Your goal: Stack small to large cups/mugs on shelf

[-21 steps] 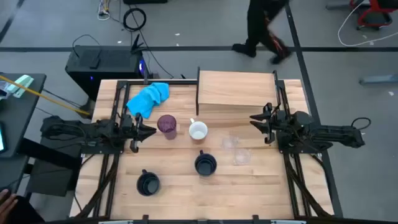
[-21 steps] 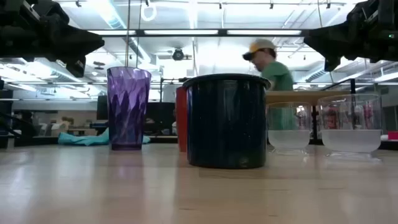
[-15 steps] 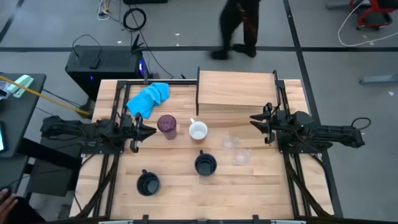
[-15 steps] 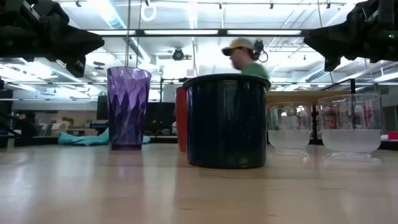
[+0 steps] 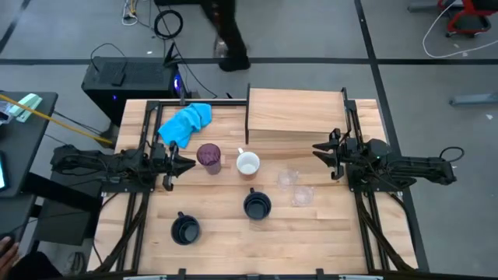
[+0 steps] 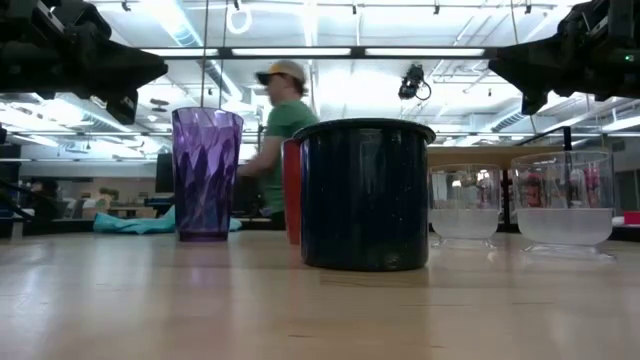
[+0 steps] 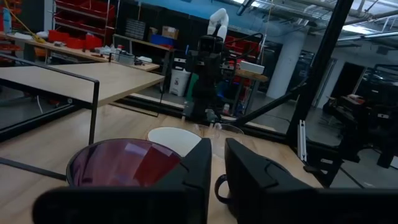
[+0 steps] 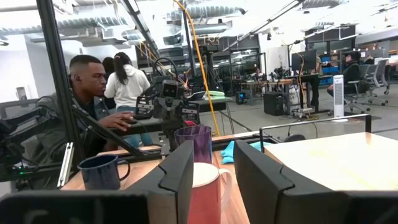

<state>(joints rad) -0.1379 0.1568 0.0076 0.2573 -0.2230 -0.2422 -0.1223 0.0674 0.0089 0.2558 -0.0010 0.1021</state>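
Observation:
The purple tumbler (image 5: 208, 155) stands upright on the table just right of my left gripper (image 5: 189, 163), which hovers level above the table, shut but for a thin slit, empty. The white-inside orange mug (image 5: 247, 163) stands beside the tumbler. Two clear cups (image 5: 288, 178) (image 5: 302, 195) and two black mugs (image 5: 257, 205) (image 5: 185, 229) stand nearer the front. My right gripper (image 5: 317, 150) hovers by the near right corner of the shelf (image 5: 296, 115), a little open, holding nothing. In the right wrist view, the mug (image 8: 205, 186) shows between its fingers, farther off.
A bright blue cloth (image 5: 187, 122) lies at the far left, next to the shelf's dark upright edge (image 5: 248, 109). A person (image 6: 285, 130) walks beyond the table's far edge. More people sit behind the left arm (image 8: 93, 87). Bare planks lie along the near edge (image 5: 327, 241).
Both arms have kept still and no cup has moved. The person behind the table's far edge has walked from the right toward the left.

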